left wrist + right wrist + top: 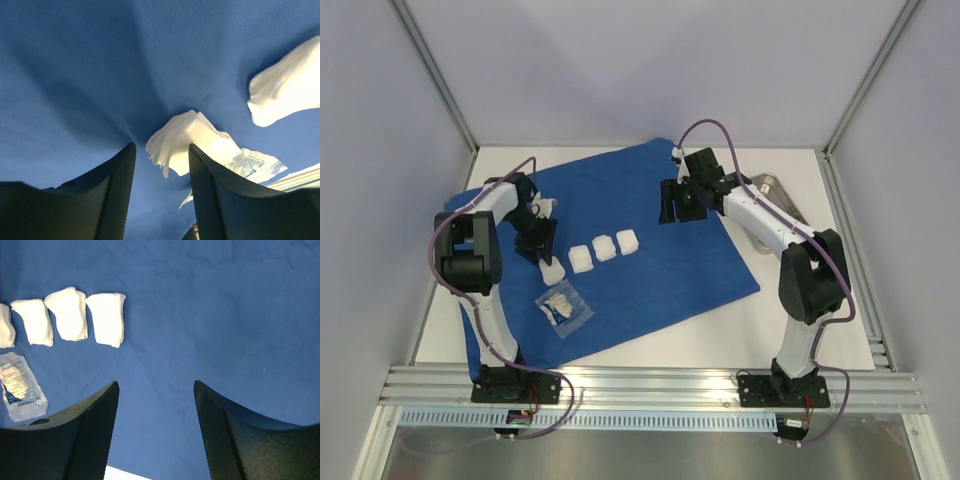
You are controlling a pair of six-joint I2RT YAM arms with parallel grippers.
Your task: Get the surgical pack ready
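because the large royal-blue cloth drape (650, 275) lies spread flat under both arms, treat it as a soft, limp sheet. it will likely wrinkle and drag rather than slide as one piece, so take it at a corner or hem, not mid-panel. the left gripper (161, 146) points down at the drape with its fingers part open and nothing clamped. a folded white gauze square (192, 137) lies just ahead of the fingertips, its near edge reaching into the gap; whether a pad touches it cannot be told. this gauze looks light, loosely layered and easily fanned apart, so pinch across the whole folded edge, low against the cloth. three more white gauze squares (605, 246) sit in a row beyond that hand, and a clear plastic packet (563, 310) lies just beside it. the right gripper (155, 383) hovers part open and empty over bare drape. the steel tray (775, 188) sits behind the right arm, partly hidden; being rigid and smooth, it is best gripped by its rim.
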